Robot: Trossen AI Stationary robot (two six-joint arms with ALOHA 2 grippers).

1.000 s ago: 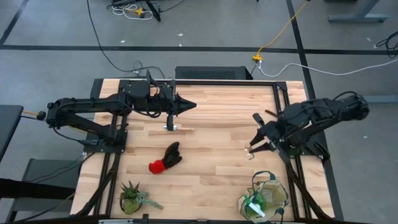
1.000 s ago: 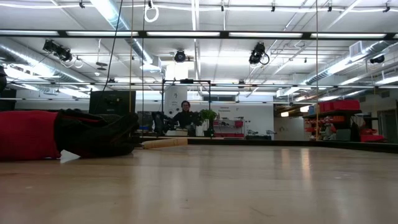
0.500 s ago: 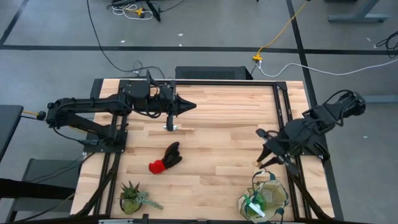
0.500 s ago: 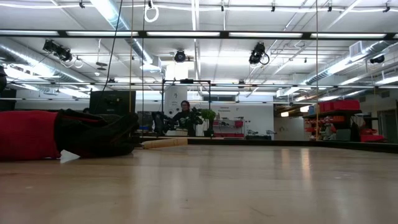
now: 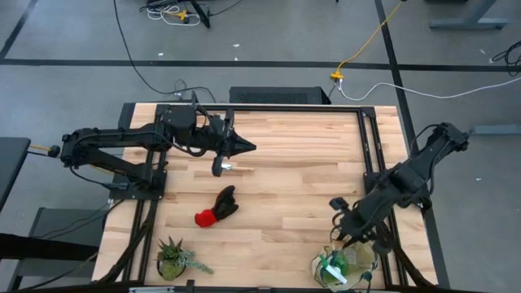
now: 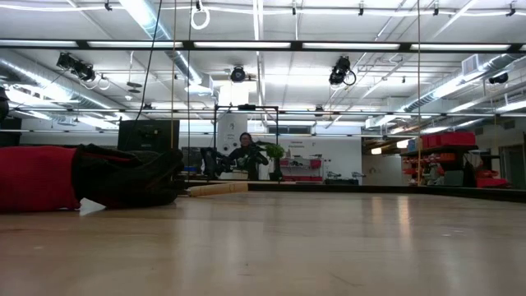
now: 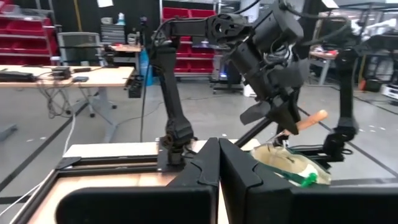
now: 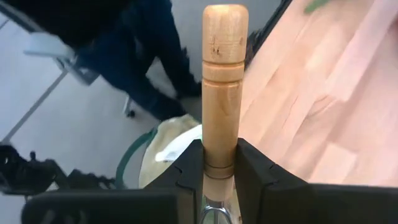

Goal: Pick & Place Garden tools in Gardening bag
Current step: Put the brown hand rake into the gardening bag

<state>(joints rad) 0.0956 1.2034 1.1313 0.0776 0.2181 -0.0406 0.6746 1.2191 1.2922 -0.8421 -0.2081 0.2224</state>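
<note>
The beige gardening bag point(image 5: 348, 260) with green trim stands at the table's near right; a bright green piece point(image 5: 329, 267) lies inside it. My right gripper point(image 5: 340, 221) hangs just above the bag's far rim, shut on a wooden-handled tool point(image 8: 221, 81). A second wooden-handled tool point(image 5: 223, 167) lies flat on the table at the far left. My left gripper point(image 5: 244, 146) hovers shut and level above it. The red-and-black glove point(image 5: 216, 207) lies flat near the middle of the table. My right gripper pinches the tool's wooden handle near its metal end point(image 8: 219, 163) between its two fingers point(image 8: 252, 168). The handle sticks up across the fingers, toward the wrist camera. The gripper slants downward, and the tool is lifted clear over the bag point(image 7: 287, 163). The gripper hides the tool's metal end.
A small spiky potted plant point(image 5: 173, 259) stands at the near left corner. Black rails point(image 5: 368, 155) run along the table's edges beside each arm's base. Bare wood lies between the glove and the bag.
My right gripper has carried the wooden-handled tool toward the table's near edge and downward, coming from beside the right rail to just above the bag, and has tipped further down. My left gripper's tip has swung slightly toward the near edge.
</note>
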